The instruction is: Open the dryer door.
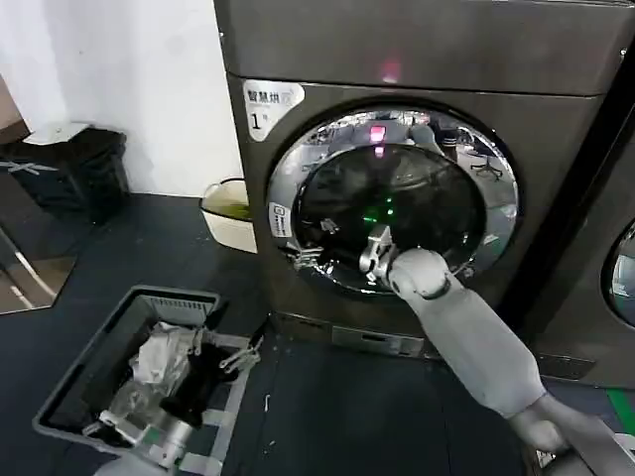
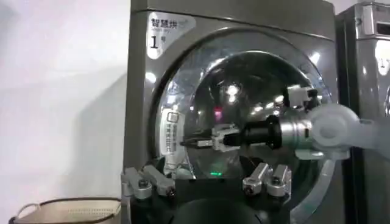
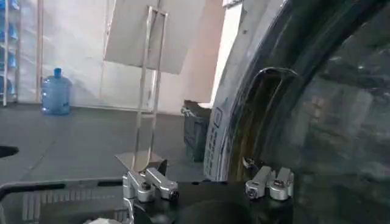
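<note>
The large round dryer door (image 1: 397,203), a shiny chrome ring around dark tinted glass, sits shut in the front of the big dark grey-brown metal dryer (image 1: 417,50), whose white label marked "1" (image 1: 266,104) is above and to the left of the right hand (image 1: 303,256). That hand reaches across the glass from its pale grey arm (image 1: 476,342), its thin fingers (image 2: 201,143) spread open and pointing at the left side of the chrome ring, close to a white sticker (image 2: 172,131); they grip nothing. Nothing stands between the hand and the door. Below and to the left of it, on the dark floor, lie a cream tub (image 1: 230,213) against the dryer's side and a grey plastic laundry basket (image 1: 89,372) of crumpled clothes. The left hand (image 1: 149,428) hangs low over that basket, its fingers spread wide. A neighbouring dark machine (image 1: 615,248) stands to the right of the arm.
</note>
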